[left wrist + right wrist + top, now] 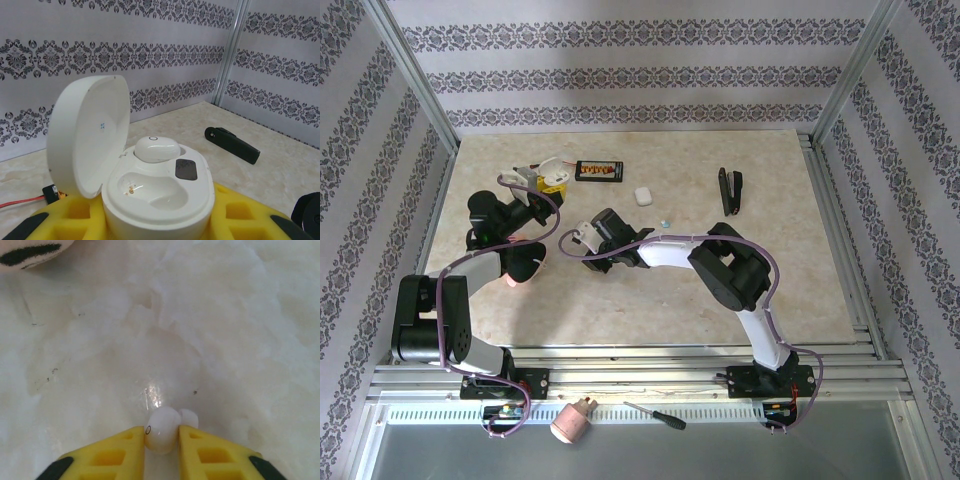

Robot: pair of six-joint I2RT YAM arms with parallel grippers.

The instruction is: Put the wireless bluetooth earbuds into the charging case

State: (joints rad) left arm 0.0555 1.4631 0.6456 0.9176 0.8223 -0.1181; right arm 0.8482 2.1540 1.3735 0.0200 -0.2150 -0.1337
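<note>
On the marble table [100, 340], the right gripper [161, 439] pinches a white earbud [164, 426] between its yellow fingers [120, 455]; the left gripper [157, 222] holds the open charging case [85, 135] (a second earbud [156, 148] sits inside).

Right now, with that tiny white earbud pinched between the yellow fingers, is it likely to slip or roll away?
Probably slippery: the white earbud looks glossy and rounded, and the right gripper pinches it only at its tips, so it could squirt out. Likely very light, being tiny beside the gripper. Dropped on the smooth table, it would probably roll.
</note>
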